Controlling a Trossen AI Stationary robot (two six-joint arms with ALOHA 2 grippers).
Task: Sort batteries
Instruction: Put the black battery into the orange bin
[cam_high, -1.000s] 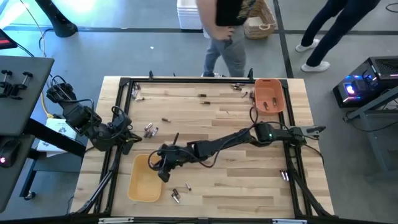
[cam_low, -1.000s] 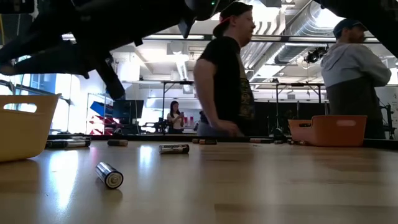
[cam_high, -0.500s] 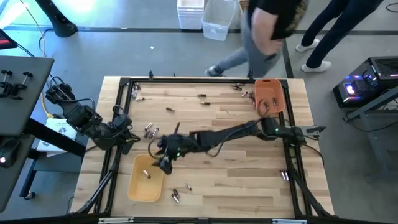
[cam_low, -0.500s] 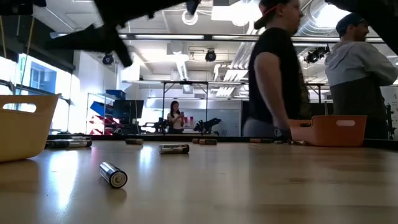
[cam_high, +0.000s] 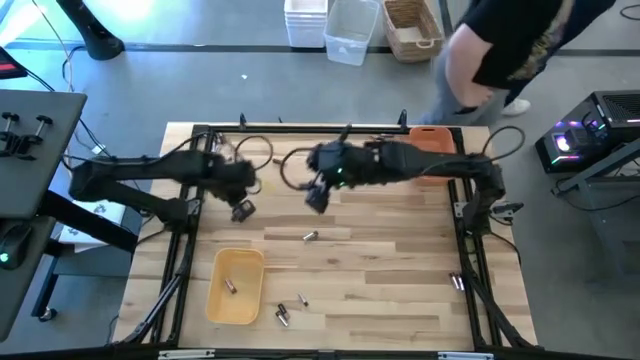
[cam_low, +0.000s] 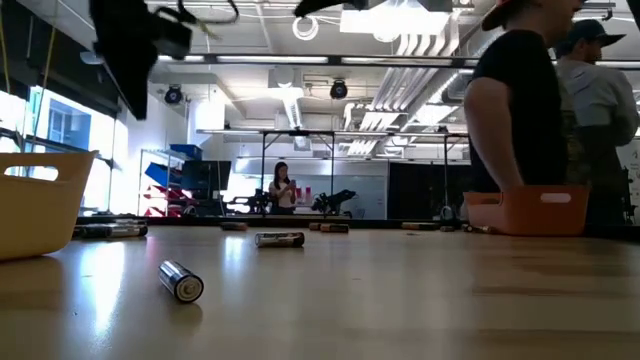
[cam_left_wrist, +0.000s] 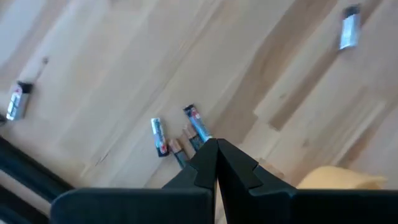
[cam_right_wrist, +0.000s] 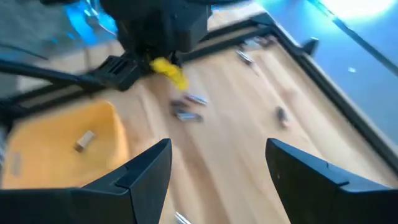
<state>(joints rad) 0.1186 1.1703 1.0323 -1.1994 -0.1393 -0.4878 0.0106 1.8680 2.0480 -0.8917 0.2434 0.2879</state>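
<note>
Several batteries lie scattered on the wooden table: a small cluster (cam_left_wrist: 186, 134) just beyond my left gripper's tips, one near the middle (cam_high: 310, 237), two by the near edge (cam_high: 282, 315). My left gripper (cam_high: 241, 211) (cam_left_wrist: 216, 149) is shut and hovers over the cluster with nothing between its fingers. My right gripper (cam_high: 318, 198) (cam_right_wrist: 217, 168) hangs open and empty over the table's middle, toward the far side. One battery (cam_high: 230, 287) lies in the yellow tray (cam_high: 236, 300). The orange tray (cam_high: 432, 140) stands at the far right, partly hidden by my right arm.
A black frame (cam_high: 190, 200) runs around the table's edges. More batteries lie near the right rail (cam_high: 457, 282) and along the far edge. A person (cam_high: 500, 50) moves past the far right corner; bins and a basket stand on the floor beyond.
My right gripper has left the yellow tray, where a battery now lies, and has risen and swung toward the far edge and the table's middle. My left arm has stretched out from the left edge, carrying its shut gripper right, over the battery cluster.
</note>
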